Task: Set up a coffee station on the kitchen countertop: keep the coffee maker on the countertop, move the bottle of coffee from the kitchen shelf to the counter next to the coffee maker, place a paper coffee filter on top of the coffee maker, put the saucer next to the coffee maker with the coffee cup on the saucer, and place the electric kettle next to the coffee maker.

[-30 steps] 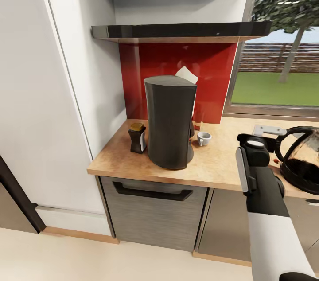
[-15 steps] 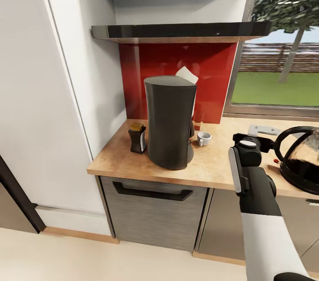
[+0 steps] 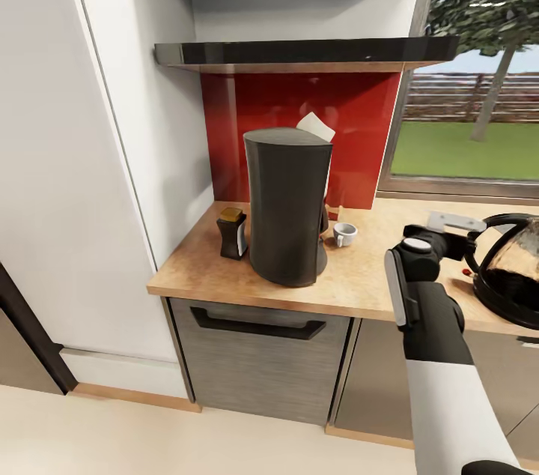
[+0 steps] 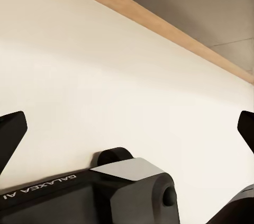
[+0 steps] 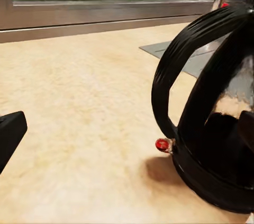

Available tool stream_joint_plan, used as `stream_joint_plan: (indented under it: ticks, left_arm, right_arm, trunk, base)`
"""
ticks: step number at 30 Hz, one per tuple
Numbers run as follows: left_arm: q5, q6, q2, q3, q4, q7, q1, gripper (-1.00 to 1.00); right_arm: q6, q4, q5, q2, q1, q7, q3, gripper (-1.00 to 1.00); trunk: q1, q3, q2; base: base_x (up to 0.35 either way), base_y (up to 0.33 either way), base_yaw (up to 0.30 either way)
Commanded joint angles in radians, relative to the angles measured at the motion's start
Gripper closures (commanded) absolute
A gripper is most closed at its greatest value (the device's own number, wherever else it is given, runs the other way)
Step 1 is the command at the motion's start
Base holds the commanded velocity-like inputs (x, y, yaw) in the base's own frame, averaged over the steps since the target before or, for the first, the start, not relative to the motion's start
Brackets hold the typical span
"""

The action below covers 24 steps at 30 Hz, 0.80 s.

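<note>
The coffee maker (image 3: 287,207) stands near the front left corner of the wood-grain table (image 3: 359,280), with the paper coffee filter (image 3: 315,126) on its flat top. The bottle of coffee (image 3: 232,233), white label turned toward the machine, stands just beside it on the left. The coffee cup (image 3: 344,234) sits just beside it on the right, further back. A bare stretch of table lies between the cup and the electric kettle (image 3: 513,265), which stands at the right edge of the head view. The right end effector (image 3: 449,231) hovers near the kettle's black handle (image 5: 182,60), fingers spread wide, beside the red switch (image 5: 163,144). The left end effector (image 4: 127,128) is wide open above pale floor (image 4: 106,75); its housing reads "GALAXEA". The glossy black kitchen shelf (image 3: 299,52) overhangs the machine.
</note>
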State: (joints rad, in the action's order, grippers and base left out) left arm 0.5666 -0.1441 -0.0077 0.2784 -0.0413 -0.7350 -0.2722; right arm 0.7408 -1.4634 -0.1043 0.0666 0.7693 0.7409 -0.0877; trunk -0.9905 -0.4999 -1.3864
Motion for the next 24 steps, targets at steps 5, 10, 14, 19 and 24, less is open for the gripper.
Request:
stream_joint_plan:
  ticks: [5,10,14,19,24]
  left_arm:
    - [0.006,-0.008,0.0,0.008,0.001,-0.001,-0.001,-1.0]
    - [0.006,-0.007,0.0,0.008,0.001,-0.001,-0.001,-1.0]
    - [0.006,-0.007,0.0,0.008,0.001,-0.001,-0.001,-1.0]
    - [0.006,-0.007,0.0,0.008,0.001,-0.001,-0.001,-1.0]
    - [0.006,-0.007,0.0,0.008,0.001,-0.001,-0.001,-1.0]
  right_arm:
    - [-0.033,0.048,0.004,0.001,0.001,0.022,-0.001,-1.0]
    - [-0.084,0.065,0.043,0.001,0.001,0.076,0.0,-1.0]
    - [-0.107,0.071,0.048,0.001,0.0,0.097,0.0,-1.0]
    - [-0.115,0.079,0.05,0.001,0.0,0.102,0.001,-1.0]
    - [-0.116,0.082,0.052,0.001,-0.001,0.103,-0.001,-1.0]
  trunk:
    - [0.0,-0.001,-0.001]
    - [0.0,-0.001,-0.001]
    - [0.0,-0.001,-0.001]
    - [0.0,-0.001,-0.001]
    - [0.0,-0.001,-0.001]
  base:
    - [0.0,0.0,0.0]
    - [0.0,0.0,0.0]
    - [0.0,0.0,0.0]
    - [0.037,0.0,0.0]
    - [0.054,0.0,0.0]
